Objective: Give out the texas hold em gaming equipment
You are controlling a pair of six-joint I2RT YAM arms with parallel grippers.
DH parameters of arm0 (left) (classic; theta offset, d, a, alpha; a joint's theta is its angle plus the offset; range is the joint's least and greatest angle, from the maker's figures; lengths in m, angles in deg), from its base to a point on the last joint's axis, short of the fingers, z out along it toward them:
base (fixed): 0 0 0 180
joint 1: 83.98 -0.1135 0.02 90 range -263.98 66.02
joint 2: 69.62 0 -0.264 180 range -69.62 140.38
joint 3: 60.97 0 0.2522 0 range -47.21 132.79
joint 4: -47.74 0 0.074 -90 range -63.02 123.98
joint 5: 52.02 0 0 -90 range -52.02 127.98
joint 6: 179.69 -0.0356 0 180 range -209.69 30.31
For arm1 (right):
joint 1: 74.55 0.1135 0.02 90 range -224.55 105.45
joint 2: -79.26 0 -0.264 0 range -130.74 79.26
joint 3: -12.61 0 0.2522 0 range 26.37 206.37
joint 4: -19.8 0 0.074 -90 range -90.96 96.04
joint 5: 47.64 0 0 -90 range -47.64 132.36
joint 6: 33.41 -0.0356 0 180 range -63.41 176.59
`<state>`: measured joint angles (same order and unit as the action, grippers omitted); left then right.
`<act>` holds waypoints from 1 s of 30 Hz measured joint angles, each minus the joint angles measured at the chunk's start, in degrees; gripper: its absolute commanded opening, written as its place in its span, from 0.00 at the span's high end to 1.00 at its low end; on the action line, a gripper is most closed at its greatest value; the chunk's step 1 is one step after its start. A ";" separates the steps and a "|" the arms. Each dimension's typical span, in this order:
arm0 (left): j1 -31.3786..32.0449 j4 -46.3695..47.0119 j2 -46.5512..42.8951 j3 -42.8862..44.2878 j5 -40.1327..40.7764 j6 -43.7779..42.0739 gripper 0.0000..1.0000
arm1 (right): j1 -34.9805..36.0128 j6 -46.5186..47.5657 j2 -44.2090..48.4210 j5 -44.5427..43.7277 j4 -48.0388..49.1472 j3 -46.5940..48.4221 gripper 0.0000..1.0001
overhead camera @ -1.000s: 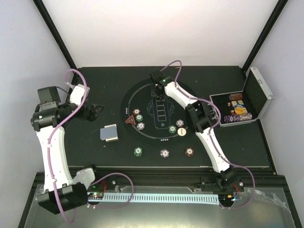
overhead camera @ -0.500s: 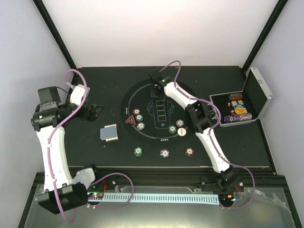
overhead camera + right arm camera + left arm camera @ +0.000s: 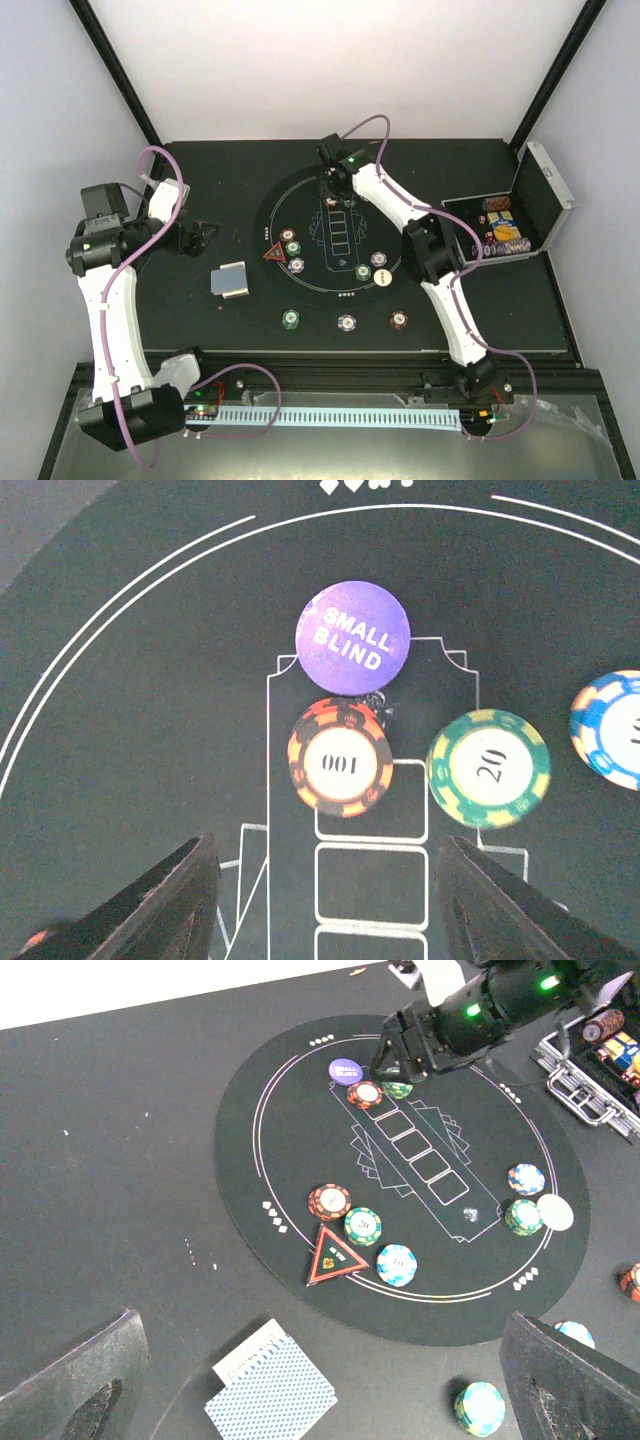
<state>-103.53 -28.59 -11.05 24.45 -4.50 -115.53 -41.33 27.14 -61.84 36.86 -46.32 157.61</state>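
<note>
Right fingers [image 3: 165,905] spread, nothing between, low over big round black mat with white lines [image 3: 150,680]. Just beyond fingertips: red-orange striped chip marked 100 [image 3: 340,757], touching purple round "SMALL BLIND" button [image 3: 353,638] behind it; green-yellow striped chip marked 20 [image 3: 488,768] just beside, apart. Left fingers [image 3: 75,1390] spread wide, empty, above tabletop [image 3: 120,1160] near small blue-backed card stack [image 3: 272,1390]. Silver hinged metal case [image 3: 545,195] lid open at right; chip rows inside, rest too small to tell.
</note>
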 measured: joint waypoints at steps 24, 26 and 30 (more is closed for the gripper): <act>0.00 -0.44 0.46 -0.68 0.46 -0.13 0.01 | 15.89 -11.08 65.24 -1.79 12.50 -84.96 0.21; 0.00 -0.44 0.26 -0.85 0.44 -0.11 0.01 | 16.15 -13.03 69.05 -1.88 12.39 -89.66 0.21; 0.00 -0.44 0.17 -0.85 0.42 -0.07 0.01 | 16.22 -15.67 70.93 -2.21 12.37 -94.38 0.21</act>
<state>-103.53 -29.03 -10.88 23.60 -4.08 -115.60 -25.12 11.47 9.09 34.65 -33.95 63.24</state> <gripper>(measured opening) 0.990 0.789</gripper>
